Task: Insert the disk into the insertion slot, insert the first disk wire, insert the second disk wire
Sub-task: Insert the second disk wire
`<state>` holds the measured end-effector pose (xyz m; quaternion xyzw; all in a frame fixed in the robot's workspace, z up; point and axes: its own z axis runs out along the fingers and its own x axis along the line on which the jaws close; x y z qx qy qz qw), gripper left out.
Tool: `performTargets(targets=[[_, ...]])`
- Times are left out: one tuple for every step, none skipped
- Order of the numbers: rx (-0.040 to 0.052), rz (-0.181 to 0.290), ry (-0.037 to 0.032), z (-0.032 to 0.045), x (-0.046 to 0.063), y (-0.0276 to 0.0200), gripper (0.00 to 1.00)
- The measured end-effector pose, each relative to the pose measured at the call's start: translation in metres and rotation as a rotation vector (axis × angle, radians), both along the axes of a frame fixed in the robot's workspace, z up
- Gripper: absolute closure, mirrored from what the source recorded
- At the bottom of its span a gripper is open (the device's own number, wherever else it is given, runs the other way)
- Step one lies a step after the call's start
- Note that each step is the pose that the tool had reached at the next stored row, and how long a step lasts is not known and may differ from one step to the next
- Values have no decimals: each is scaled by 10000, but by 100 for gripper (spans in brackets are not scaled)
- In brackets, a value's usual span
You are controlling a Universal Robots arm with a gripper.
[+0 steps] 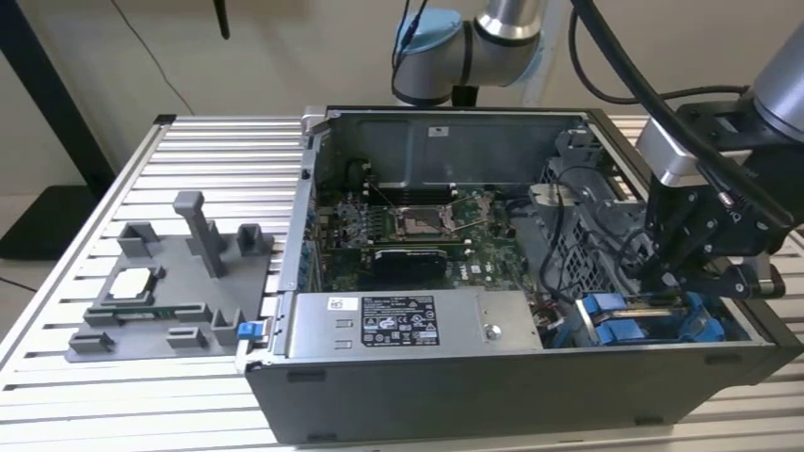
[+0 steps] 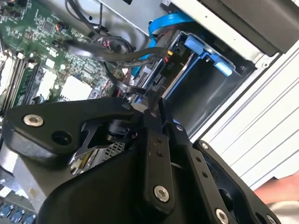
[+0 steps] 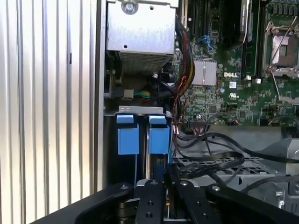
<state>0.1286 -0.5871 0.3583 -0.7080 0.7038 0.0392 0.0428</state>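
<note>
We're working down in the drive corner of the case right now, with the gripper (image 1: 679, 282) hanging just above the blue-framed disk (image 1: 647, 320), which looks already seated in the insertion slot (image 3: 140, 154). The fingers (image 3: 156, 198) are pressed close together around what seems to be a dark wire (image 3: 210, 163) end, though we can't tell for sure. We're thinking square connector alignment matters before pushing, since loose cables are crowding just beside the fingers.

A black-and-white sticker (image 1: 399, 321) on the grey power-supply box (image 1: 503, 315), well apart from the gripper (image 1: 672, 273), carries print too small to read. White lettering (image 3: 229, 74) stands on the green motherboard (image 3: 219, 102).
</note>
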Motion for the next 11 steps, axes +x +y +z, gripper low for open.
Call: performTargets(targets=[[-55,0,-33,-5,0,0,100],[-80,0,-36,-7,1,-1,100],[-81,1,-36,-6,1,-1,100],[-81,1,-37,-6,0,-1,100],[-82,0,-38,-7,0,-1,100],[-82,0,-51,-13,0,0,100],[-82,-2,-77,-22,-1,2,100],[-82,-3,-127,-33,-1,5,100],[-81,-2,-175,-42,-1,8,100],[-82,-1,-229,-50,0,11,100],[-84,-1,-284,-57,0,15,100]])
